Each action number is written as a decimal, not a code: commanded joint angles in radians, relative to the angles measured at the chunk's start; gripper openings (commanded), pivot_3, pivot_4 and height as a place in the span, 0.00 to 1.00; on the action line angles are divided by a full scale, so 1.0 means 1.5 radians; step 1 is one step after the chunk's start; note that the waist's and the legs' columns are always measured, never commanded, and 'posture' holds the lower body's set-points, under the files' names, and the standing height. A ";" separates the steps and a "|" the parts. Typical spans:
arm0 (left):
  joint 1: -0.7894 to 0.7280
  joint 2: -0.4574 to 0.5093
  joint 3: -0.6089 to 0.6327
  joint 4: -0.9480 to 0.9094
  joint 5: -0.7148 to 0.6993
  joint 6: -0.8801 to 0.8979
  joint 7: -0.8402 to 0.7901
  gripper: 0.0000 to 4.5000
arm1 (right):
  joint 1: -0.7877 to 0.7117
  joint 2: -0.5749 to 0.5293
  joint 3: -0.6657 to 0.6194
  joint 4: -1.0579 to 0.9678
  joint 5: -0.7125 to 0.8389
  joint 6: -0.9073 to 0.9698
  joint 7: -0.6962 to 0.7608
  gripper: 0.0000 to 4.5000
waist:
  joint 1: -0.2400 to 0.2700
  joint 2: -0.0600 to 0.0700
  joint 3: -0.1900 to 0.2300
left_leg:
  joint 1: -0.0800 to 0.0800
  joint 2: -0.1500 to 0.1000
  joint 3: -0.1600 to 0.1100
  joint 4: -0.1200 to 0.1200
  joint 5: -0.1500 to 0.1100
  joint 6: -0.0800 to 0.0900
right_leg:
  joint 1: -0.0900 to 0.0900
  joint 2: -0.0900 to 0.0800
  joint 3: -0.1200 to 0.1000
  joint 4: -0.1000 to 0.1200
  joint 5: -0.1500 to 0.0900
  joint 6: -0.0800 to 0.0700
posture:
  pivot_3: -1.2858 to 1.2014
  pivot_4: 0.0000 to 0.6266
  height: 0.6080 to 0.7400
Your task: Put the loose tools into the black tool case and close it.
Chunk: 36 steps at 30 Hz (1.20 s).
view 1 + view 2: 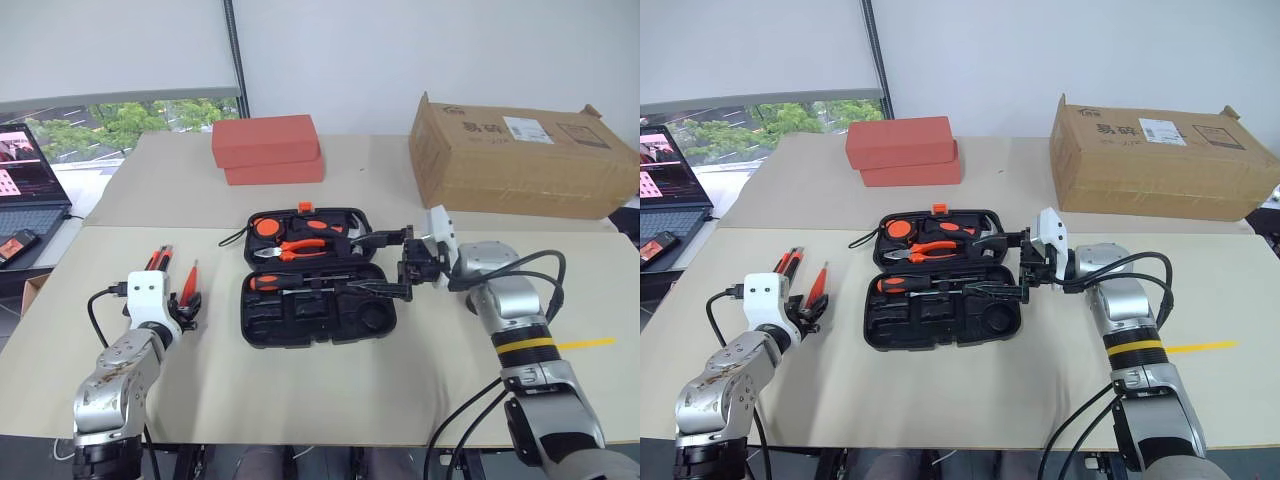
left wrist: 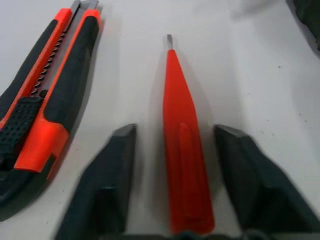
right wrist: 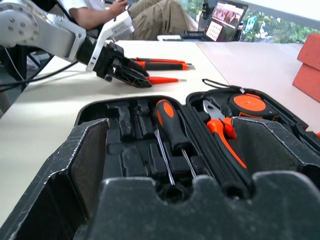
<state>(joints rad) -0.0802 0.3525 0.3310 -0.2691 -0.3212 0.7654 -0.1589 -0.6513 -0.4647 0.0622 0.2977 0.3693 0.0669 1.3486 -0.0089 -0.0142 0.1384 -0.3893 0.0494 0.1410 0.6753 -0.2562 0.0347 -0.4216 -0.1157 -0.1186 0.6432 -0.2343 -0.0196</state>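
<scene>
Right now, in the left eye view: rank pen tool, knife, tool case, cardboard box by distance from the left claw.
1. Pen tool, lying between the left claw's fingers.
2. Knife, just beyond, slightly to the claw's left.
3. Tool case, open at table centre, to its right.
4. Cardboard box, far right corner.

utility knife (image 2: 45,110) butt cut off, laptop (image 1: 25,190) cropped
</scene>
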 commanded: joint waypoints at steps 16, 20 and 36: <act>-0.114 0.236 -0.159 0.120 -0.017 -0.401 -0.601 0.11 | 0.076 -0.070 -0.059 -0.089 0.047 0.044 -0.026 1.00 | 0.007 0.000 0.000 | -0.001 0.000 0.000 0.000 0.000 0.000 | -0.001 0.001 -0.001 -0.001 0.000 0.000 | 0.52 0.24 0.78; -0.232 0.243 -0.272 0.257 0.066 -0.511 -0.703 0.11 | 0.099 -0.079 -0.070 -0.112 0.050 0.044 -0.043 1.00 | 0.012 0.000 0.001 | -0.001 0.000 0.001 0.000 -0.001 0.001 | -0.001 0.003 -0.001 -0.001 0.000 0.000 | 0.52 0.24 0.78; -0.401 0.198 -0.398 0.441 0.168 -0.566 -0.800 0.11 | 0.173 -0.092 -0.094 -0.196 0.051 0.050 -0.098 1.00 | 0.007 0.000 0.001 | -0.003 0.000 0.001 0.002 -0.001 0.002 | -0.002 0.005 -0.001 -0.001 -0.001 0.001 | 0.52 0.24 0.78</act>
<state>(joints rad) -0.6680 0.6447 -0.2622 0.3929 -0.0777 -0.0929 -1.3486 -0.3890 -0.5880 -0.0501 0.0452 0.4171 0.1383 1.2143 0.0010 -0.0143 0.1394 -0.3929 0.0488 0.1427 0.6778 -0.2590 0.0400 -0.4237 -0.1080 -0.1199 0.6425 -0.2356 -0.0176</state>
